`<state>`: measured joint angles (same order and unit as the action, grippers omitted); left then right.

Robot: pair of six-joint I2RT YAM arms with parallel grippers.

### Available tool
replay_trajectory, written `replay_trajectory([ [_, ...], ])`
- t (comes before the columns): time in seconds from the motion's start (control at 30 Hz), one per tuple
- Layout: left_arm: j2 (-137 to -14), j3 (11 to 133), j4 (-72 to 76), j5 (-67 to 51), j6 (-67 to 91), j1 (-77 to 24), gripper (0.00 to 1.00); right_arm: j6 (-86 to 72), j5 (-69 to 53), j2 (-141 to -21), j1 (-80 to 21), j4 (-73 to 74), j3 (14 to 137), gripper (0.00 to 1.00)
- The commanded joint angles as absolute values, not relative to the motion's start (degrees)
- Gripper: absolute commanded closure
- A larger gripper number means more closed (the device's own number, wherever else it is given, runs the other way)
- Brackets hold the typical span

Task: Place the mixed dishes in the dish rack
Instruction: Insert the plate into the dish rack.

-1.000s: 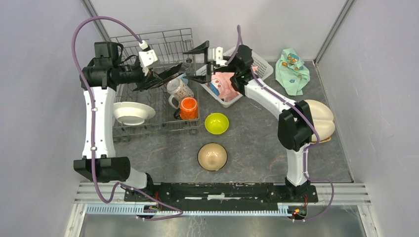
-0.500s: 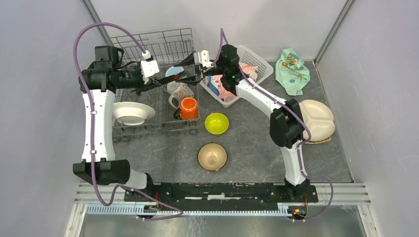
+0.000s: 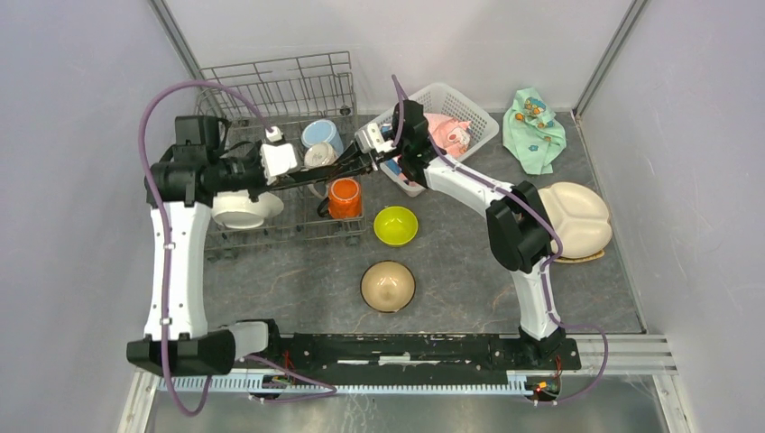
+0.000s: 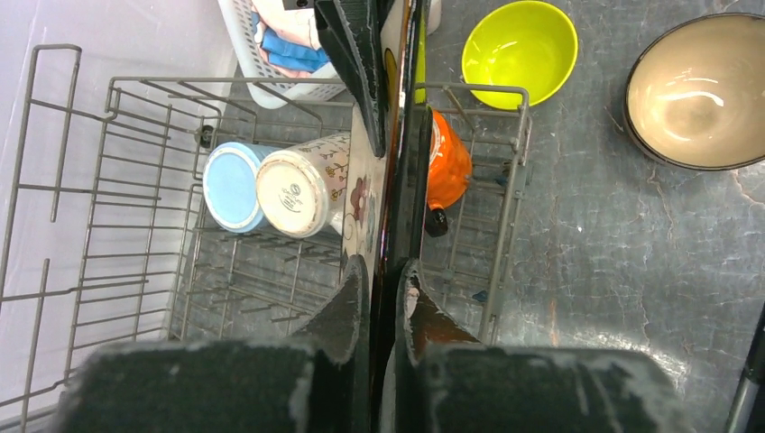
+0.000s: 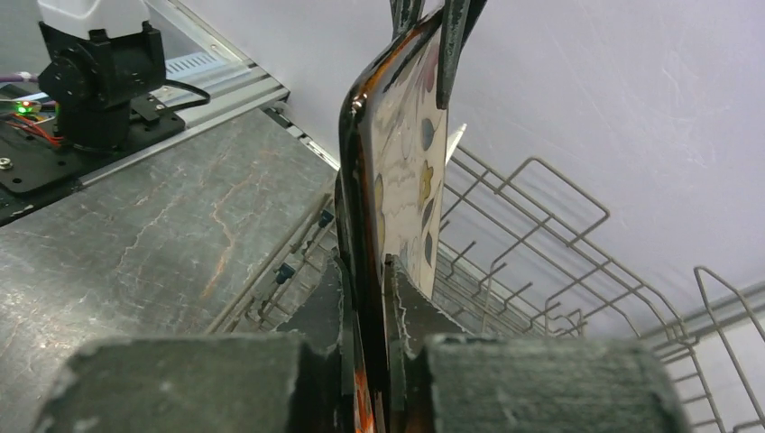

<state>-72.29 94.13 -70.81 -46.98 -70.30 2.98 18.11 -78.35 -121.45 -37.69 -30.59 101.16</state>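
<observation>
Left arm reaches rightward and right arm leftward, meeting over the dish rack (image 4: 469, 87). Left gripper (image 4: 383, 271) and right gripper (image 5: 365, 266) are each pinched nearly closed on opposite edges of the dark square plate (image 4: 406, 180). The plate stands on edge over the rack, between the patterned mug (image 4: 293, 192) and the orange mug (image 4: 448, 167). Contact with the tines can't be told. The stamp on the patterned mug's base is illegible.

No lettering, number or brand can be read in any view. The only printed mark is a small dark stamp on the cream underside of the white patterned ceramic mug (image 4: 290, 192). This mug sits in the grey wire dish rack (image 4: 135, 162), touching the light-blue mug (image 4: 232, 187) at that mug's 6 o'clock. The stamp's characters are too small to make out.
</observation>
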Motion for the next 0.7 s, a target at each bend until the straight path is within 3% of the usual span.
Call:
replay_trajectory([
  [0.0, -63.8, 89.4, -38.6, -45.6, -62.6, 3.9, 0.98, 6.6, -62.5, -115.9, -37.7, -42.9, 101.1, 1.0],
  [0.3, -56.6, 77.5, -19.1, -37.8, -55.8, 3.9, 0.77, -5.1, -60.3, -118.4, -38.5, -62.2, 101.7, 1.0],
  [0.67, -55.3, 76.6, -21.0, -36.1, -61.5, 3.9, 0.52, 1.9, -63.3, -120.5, -39.3, -57.8, 106.9, 1.0],
])
